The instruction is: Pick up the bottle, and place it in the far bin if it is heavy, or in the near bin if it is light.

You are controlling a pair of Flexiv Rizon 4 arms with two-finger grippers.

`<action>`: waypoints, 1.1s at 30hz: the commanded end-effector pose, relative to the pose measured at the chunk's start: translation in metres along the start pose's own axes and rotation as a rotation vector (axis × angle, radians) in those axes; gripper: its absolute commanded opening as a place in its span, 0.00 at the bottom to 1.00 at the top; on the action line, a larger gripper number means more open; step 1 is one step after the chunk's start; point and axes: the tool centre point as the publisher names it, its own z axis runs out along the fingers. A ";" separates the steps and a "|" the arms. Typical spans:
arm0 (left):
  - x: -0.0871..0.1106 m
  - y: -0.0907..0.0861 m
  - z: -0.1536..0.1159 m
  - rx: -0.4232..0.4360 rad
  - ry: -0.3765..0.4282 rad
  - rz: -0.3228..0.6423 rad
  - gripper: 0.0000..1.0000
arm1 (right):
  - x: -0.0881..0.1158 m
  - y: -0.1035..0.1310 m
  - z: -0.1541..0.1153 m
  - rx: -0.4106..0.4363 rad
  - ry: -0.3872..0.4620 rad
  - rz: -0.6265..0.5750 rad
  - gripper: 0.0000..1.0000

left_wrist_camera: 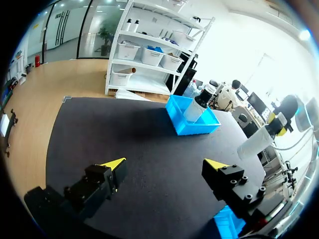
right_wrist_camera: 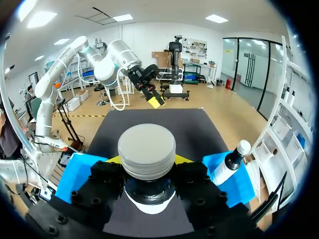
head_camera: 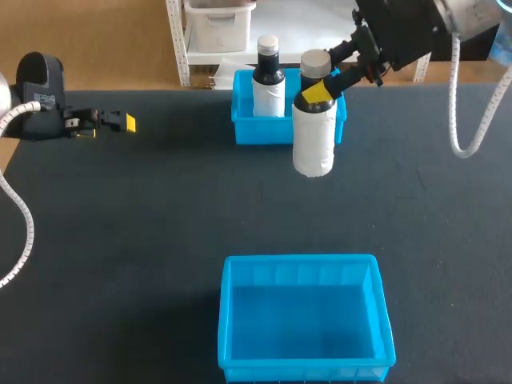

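Note:
A dark bottle (head_camera: pixel 314 132) with a grey cap (right_wrist_camera: pixel 146 151) and a white label hangs upright above the table, just in front of the far bin's (head_camera: pixel 248 128) right end. My right gripper (head_camera: pixel 320 88) is shut on its neck, with a yellow-tipped finger on each side. The left wrist view shows this bottle (left_wrist_camera: pixel 256 142) off to the right, in the air. The near bin (head_camera: pixel 240 320) is empty. My left gripper (head_camera: pixel 120 122) stands open at the table's far left with nothing between its fingers (left_wrist_camera: pixel 113 164).
A second bottle (head_camera: pixel 268 80) with a light cap stands inside the far blue bin (left_wrist_camera: pixel 185 127), at its left. Bare dark table lies between the two bins and around my left arm.

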 end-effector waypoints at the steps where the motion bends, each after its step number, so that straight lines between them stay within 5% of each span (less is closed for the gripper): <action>1: 0.000 0.000 0.000 0.000 0.000 0.000 1.00 | 0.003 0.022 -0.013 0.145 0.000 0.015 0.00; 9: 0.000 0.000 0.000 0.000 0.000 0.000 1.00 | 0.013 0.006 -0.046 0.206 -0.023 0.038 0.00; 21: 0.000 0.000 0.000 0.000 0.000 0.000 1.00 | 0.057 -0.017 -0.095 0.300 -0.026 0.113 0.00; 33: 0.000 0.000 0.000 0.000 0.000 0.000 1.00 | 0.064 -0.001 -0.110 0.333 -0.014 0.139 0.00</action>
